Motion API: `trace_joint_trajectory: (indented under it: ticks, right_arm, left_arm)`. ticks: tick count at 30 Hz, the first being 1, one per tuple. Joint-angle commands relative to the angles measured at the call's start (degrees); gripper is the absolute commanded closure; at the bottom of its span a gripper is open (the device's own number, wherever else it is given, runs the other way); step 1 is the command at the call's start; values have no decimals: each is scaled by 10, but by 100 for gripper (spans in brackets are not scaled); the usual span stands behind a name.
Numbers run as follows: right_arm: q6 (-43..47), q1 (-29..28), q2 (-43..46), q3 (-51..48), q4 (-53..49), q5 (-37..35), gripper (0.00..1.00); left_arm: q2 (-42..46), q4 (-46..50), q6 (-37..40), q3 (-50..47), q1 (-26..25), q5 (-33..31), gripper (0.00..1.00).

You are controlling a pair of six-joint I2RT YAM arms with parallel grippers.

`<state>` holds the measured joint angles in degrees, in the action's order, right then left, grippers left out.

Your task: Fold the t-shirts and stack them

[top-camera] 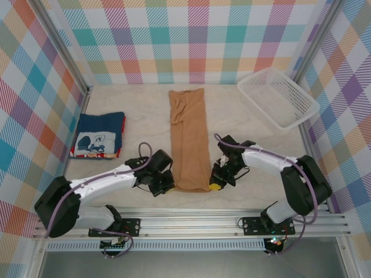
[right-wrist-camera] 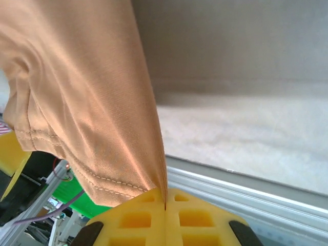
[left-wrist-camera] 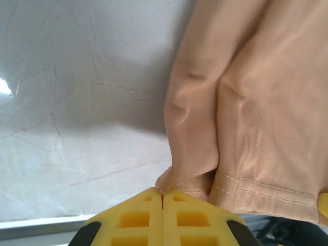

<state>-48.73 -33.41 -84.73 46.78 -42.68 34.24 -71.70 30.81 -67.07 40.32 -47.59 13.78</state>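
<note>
1. At the centre of the tabletop [top-camera: 142,110], the tan-orange t-shirt [top-camera: 189,136] is lying folded into a long narrow strip running from far to near.
2. The left hand [left-wrist-camera: 163,197] is pinching the strip's near left hem corner.
3. The right hand [right-wrist-camera: 165,201] is pinching the near right corner, lifting the cloth.
4. The navy t-shirt [top-camera: 99,134] is lying folded at the left, well apart.
</note>
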Motion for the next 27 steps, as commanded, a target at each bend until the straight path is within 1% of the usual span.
trace_joint_trajectory:
  ticks: [1,4,9,15,20,27]
  right_arm:
    - [-31,-2,19,29,-45,10,100]
    - [-46,4,12,70,-53,-1,100]
    - [-30,42,-32,162,-94,-45,100]
    - [-8,81,-126,278,-101,-44,100]
    - [0,102,-190,345,-102,-53,100]
    - [12,118,-266,438,-112,-46,100]
  left_arm:
    - [25,38,-8,39,5,-28,100]
    - [17,52,6,81,18,-43,100]
    - [-24,69,47,139,74,-47,100]
    - [-87,40,83,185,135,-28,100]
    - [-154,27,118,240,177,-22,100]
    - [-242,21,146,314,207,-12,100]
